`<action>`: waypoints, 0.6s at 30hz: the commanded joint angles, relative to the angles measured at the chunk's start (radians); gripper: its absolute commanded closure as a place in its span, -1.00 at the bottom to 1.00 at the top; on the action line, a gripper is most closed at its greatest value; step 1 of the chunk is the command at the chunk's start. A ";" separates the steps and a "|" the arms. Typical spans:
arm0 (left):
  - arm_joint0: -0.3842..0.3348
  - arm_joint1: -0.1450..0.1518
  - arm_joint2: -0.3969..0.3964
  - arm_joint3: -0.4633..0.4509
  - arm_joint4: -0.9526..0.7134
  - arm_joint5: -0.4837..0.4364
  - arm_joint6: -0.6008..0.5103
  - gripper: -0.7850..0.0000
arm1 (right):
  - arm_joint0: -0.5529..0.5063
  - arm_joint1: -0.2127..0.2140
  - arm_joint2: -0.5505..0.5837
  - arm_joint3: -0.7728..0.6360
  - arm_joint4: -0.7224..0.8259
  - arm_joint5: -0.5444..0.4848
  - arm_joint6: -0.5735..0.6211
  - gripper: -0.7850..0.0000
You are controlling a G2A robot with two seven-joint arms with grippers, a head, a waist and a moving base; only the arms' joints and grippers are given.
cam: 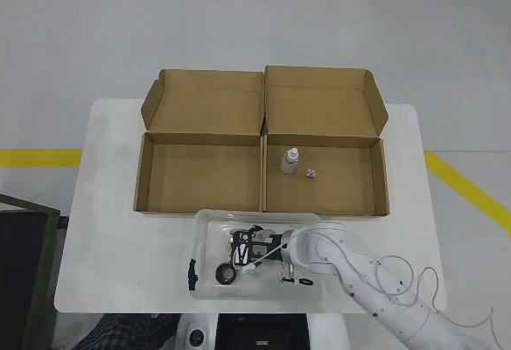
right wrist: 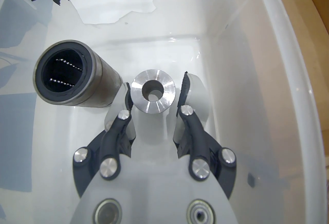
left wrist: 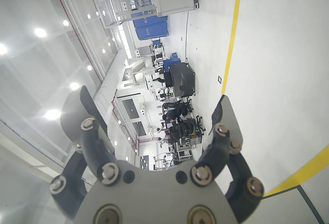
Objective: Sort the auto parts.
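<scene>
A clear plastic bin [cam: 205,229] stands at the table's front. My right gripper [right wrist: 155,96] is down inside it, open, with one finger on each side of a small silver metal bushing [right wrist: 153,94] that stands on the bin floor. The fingertips [right wrist: 183,88] sit close to the bushing, and a narrow gap shows. Beside it lies a dark cylindrical linear bearing [right wrist: 74,75], also seen from above [cam: 227,273]. From above, the right gripper [cam: 245,254] is in the bin's middle. My left gripper [left wrist: 154,106] points at the room, open and holding nothing.
Two open cardboard boxes stand behind the bin: the left box [cam: 199,179] and the right box [cam: 352,184], which holds a small white bottle-shaped part [cam: 290,160] and a tiny part [cam: 310,172]. A black piece [cam: 192,273] sits at the bin's left edge.
</scene>
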 commanded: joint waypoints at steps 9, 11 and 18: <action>0.000 0.000 0.000 0.000 0.000 0.000 0.000 -1.00 | 0.002 -0.004 0.006 0.010 0.007 -0.009 -0.004 1.00; 0.000 0.000 0.000 0.000 0.000 0.000 0.000 -1.00 | -0.002 -0.003 0.011 0.005 0.017 -0.018 -0.014 1.00; 0.000 0.000 0.000 0.000 0.000 0.000 0.000 -1.00 | -0.033 0.006 0.045 -0.042 0.054 -0.025 -0.014 1.00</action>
